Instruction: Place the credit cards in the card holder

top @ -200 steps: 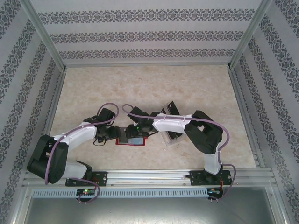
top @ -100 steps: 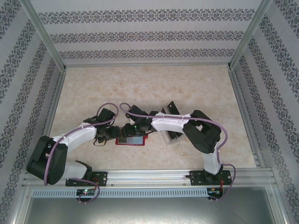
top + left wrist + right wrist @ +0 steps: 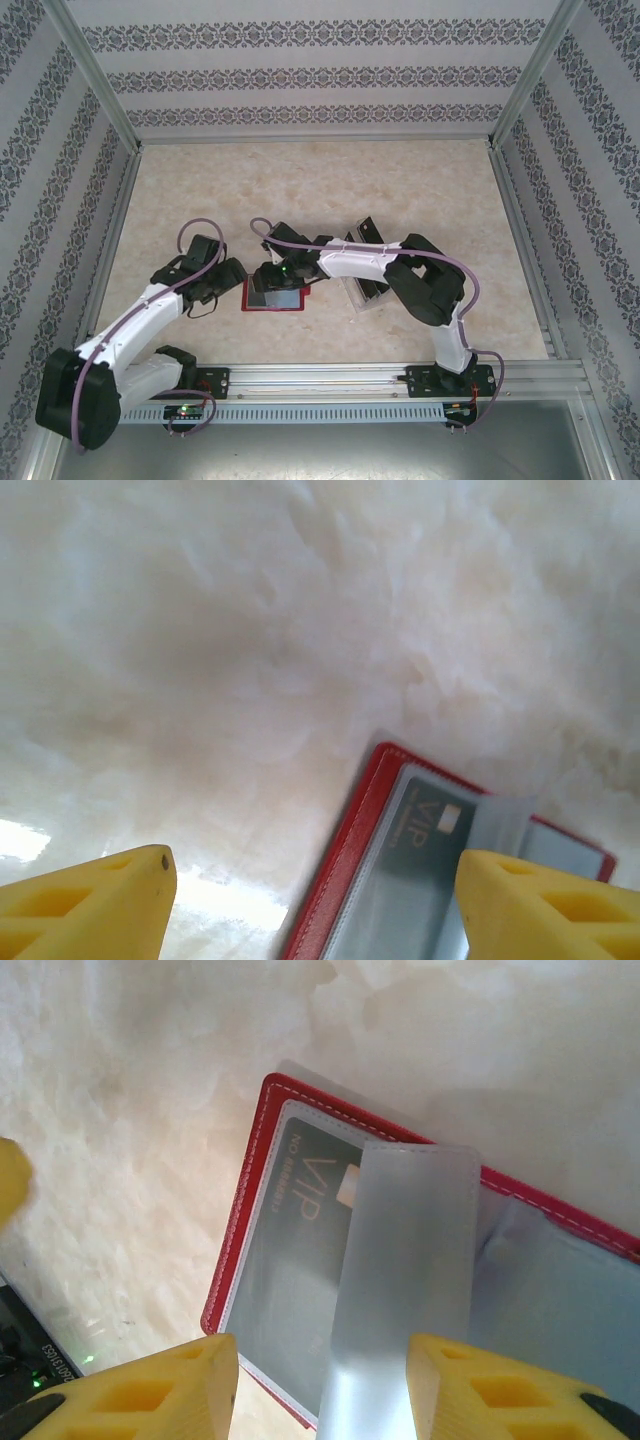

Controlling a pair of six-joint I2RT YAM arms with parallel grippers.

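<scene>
Card holder (image 3: 274,298) lies open and flat on the tabletop (image 3: 330,190), toward the near side and a little left of centre. The clear tray (image 3: 362,300) is just to its right, partly under the right arm. Right tool (image 3: 272,278) hangs directly over the card holder. Left tool (image 3: 222,280) sits just beside its left edge, its yellow fingers (image 3: 90,900) spread wide with nothing between them. One credit card (image 3: 290,1260), dark with VIP lettering, sits in the pocket on the side nearest the left tool. A translucent grey leaf (image 3: 405,1280) rises between the right tool's fingers (image 3: 160,1390), which stand apart. We see a gap on one side of the leaf, so we judge it unpinched. We judge this card seated and the step in hand to be clearing the holder. The right tool should rise straight up, so neither finger drags the leaf or shifts the holder, and then go to the tray. The top view gives the layout of tools, holder and tray, which the wrist views lack. The right wrist view gives the card's seat in the pocket, covered from above by the tool.
</scene>
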